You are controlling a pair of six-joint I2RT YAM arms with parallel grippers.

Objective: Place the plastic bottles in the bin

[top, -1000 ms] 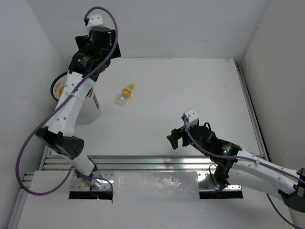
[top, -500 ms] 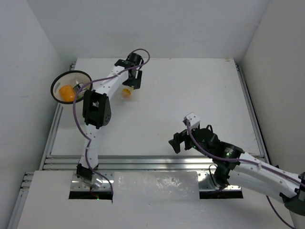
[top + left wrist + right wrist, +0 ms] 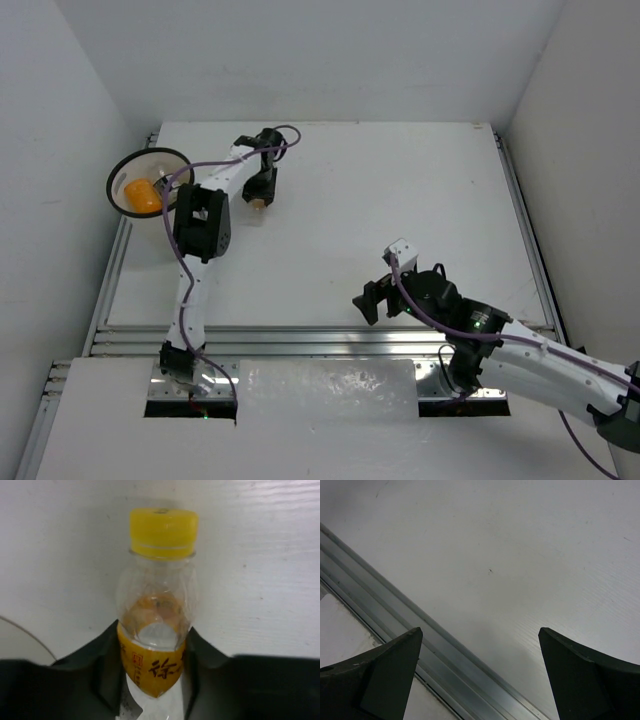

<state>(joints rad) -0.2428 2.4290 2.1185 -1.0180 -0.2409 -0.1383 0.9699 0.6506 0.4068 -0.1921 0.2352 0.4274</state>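
Note:
A clear plastic bottle [image 3: 157, 605] with a yellow cap and an orange-yellow label lies on the white table, its cap pointing away from the wrist. My left gripper [image 3: 152, 665] is shut on its labelled body, one black finger on each side. From above, the left gripper [image 3: 262, 185] covers most of that bottle [image 3: 257, 203] at the back left of the table. The white bin [image 3: 150, 178] with a black rim stands just left of it, an orange bottle [image 3: 140, 196] inside. My right gripper [image 3: 372, 295] hovers open near the front, and the right wrist view shows the gripper [image 3: 480, 630] with nothing between its fingers.
An aluminium rail [image 3: 300, 340] runs along the table's near edge; it shows below the right gripper as a rail [image 3: 420, 655]. White walls close in the left, back and right sides. A second rail [image 3: 525, 230] lines the right edge.
My left arm came from high above down to the bottle on the table, then its jaws closed on the bottle. The right arm shifted only slightly.

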